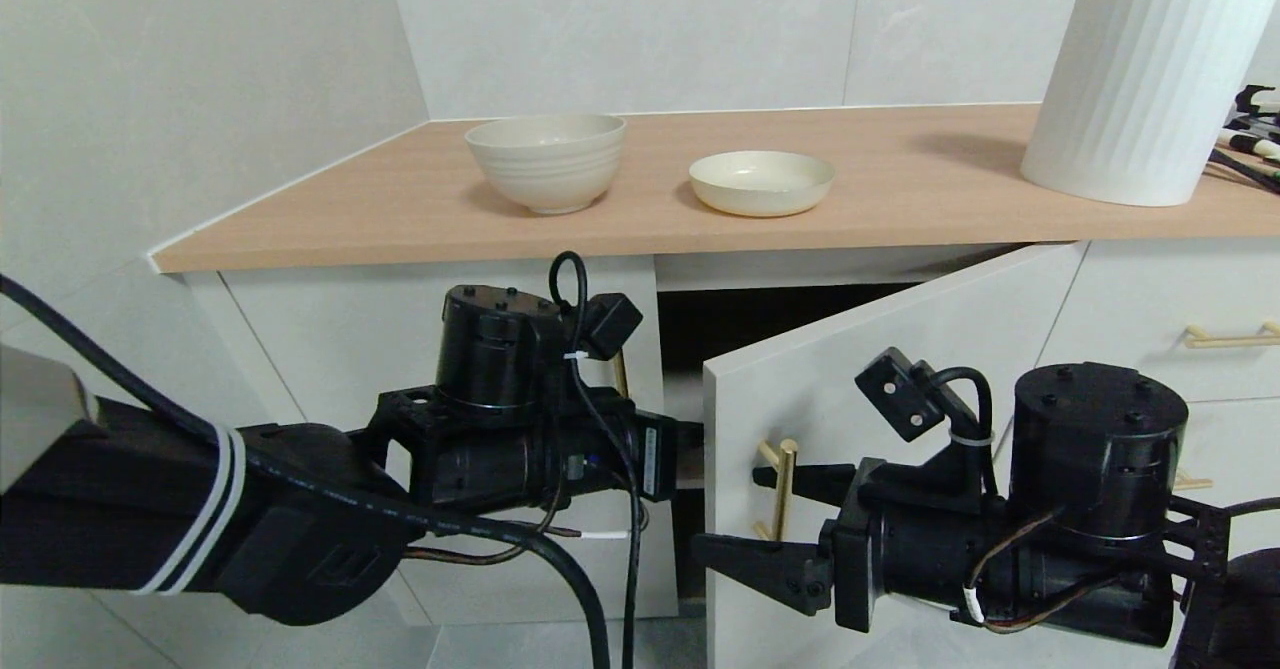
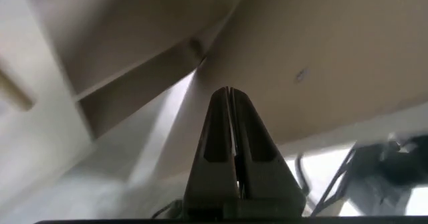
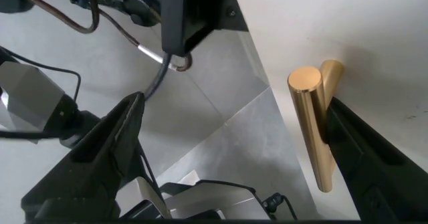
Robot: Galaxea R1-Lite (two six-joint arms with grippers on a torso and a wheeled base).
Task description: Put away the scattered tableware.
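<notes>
Cream ribbed bowl (image 1: 547,164), cream dish (image 1: 762,184), gold handle (image 1: 786,479)

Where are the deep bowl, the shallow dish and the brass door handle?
deep bowl (image 1: 546,164), head view, on its ribbed outer wall.
shallow dish (image 1: 762,177), head view, on its inner floor.
brass door handle (image 3: 313,130), right wrist view, midway along the bar.

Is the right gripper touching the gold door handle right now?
Cannot tell. In the right wrist view the handle stands between the open fingers of the right gripper, clear of one finger but overlapping the other, so neither gap nor contact shows.
</notes>
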